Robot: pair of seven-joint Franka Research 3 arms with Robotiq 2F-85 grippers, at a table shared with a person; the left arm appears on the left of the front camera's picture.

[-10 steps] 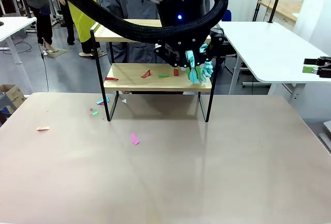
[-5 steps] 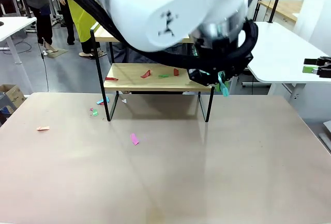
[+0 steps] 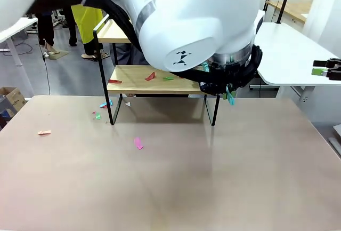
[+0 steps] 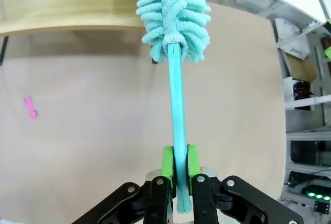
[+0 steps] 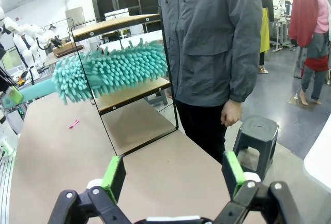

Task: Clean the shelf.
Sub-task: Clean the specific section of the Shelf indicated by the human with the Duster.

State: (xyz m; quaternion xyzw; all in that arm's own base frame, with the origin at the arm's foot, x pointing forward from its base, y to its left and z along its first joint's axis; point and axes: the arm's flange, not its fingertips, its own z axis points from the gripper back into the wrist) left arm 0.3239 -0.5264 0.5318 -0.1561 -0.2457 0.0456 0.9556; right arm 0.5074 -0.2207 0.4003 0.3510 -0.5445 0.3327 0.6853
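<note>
Left wrist view: fluffy teal duster (image 4: 177, 100) was pointed lengthwise at black-framed wooden shelf (image 4: 77, 12).
Handle was clamped by left gripper (image 4: 179, 160); right gripper (image 5: 174, 174) was held spread.

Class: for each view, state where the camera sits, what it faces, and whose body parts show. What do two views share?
Front view: fixed on the robot's side, facing across the table to the shelf; the left arm looms close.
Left wrist view: looks along the left gripper, shut on the duster, toward the shelf's lower board.
Right wrist view: looks past the open right gripper at the shelf's end and a person.
Shared: both wrist views show duster and shelf.
</note>
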